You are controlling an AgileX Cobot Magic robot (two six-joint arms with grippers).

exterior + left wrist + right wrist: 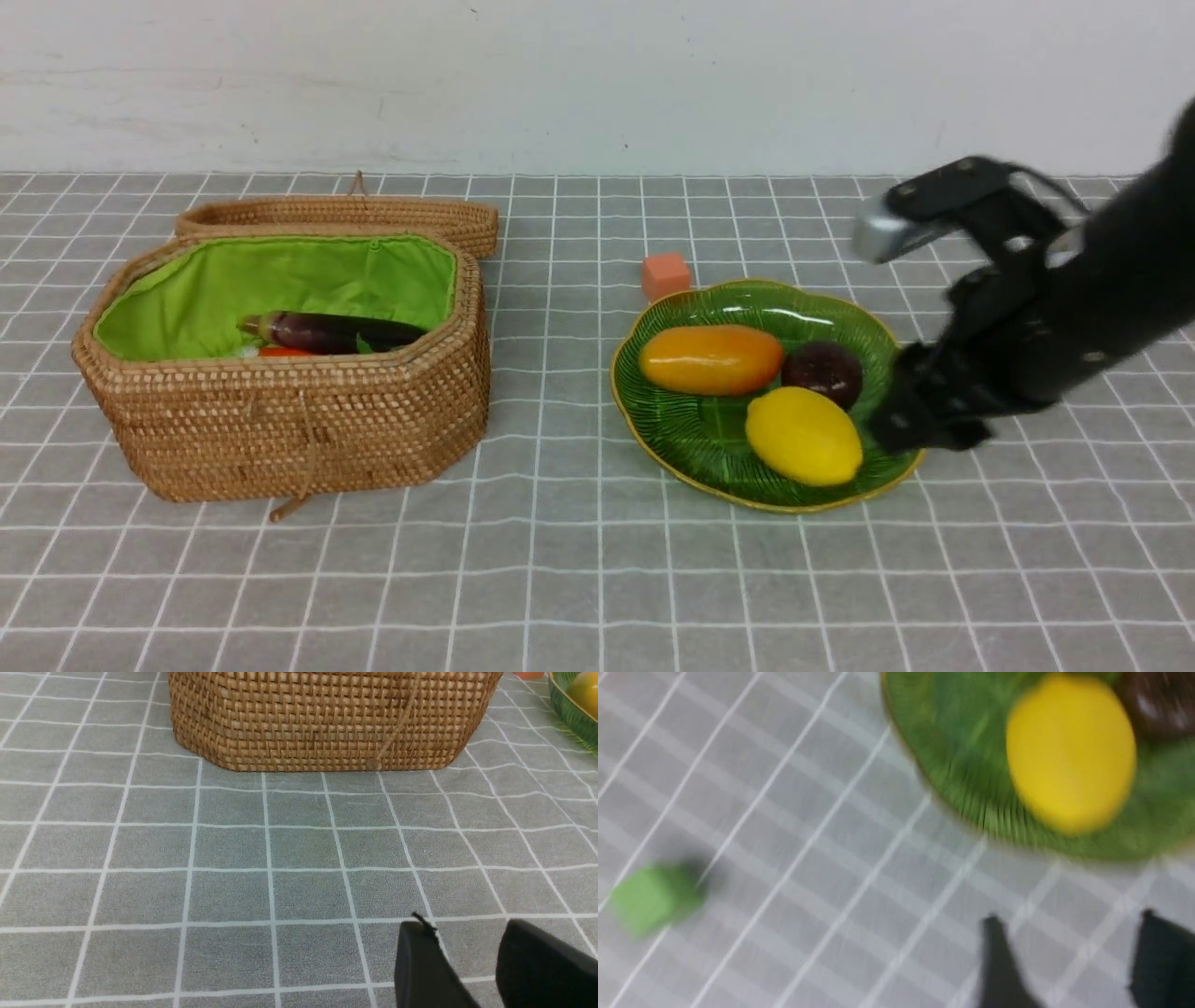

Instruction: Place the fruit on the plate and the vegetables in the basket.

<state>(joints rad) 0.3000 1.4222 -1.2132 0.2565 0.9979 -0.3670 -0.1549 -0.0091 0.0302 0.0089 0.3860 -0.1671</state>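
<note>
The green plate (845,313) holds the orange-yellow mango (711,359), the dark maroon fruit (822,372) and the yellow lemon (803,436). The woven basket (299,420) holds the purple eggplant (336,331) and a slim red-orange piece (283,352); the radish is mostly hidden. My right gripper (920,425) is open and empty at the plate's right edge. In the blurred right wrist view it (1071,926) hovers over the cloth beside the lemon (1069,751) and plate (962,779). My left gripper (462,926) is open and empty over the cloth, in front of the basket (327,718).
The basket's lid (336,217) lies behind the basket. A small orange cube (666,276) sits just behind the plate. A small green cube (649,898) lies on the grey checked cloth, seen only in the right wrist view.
</note>
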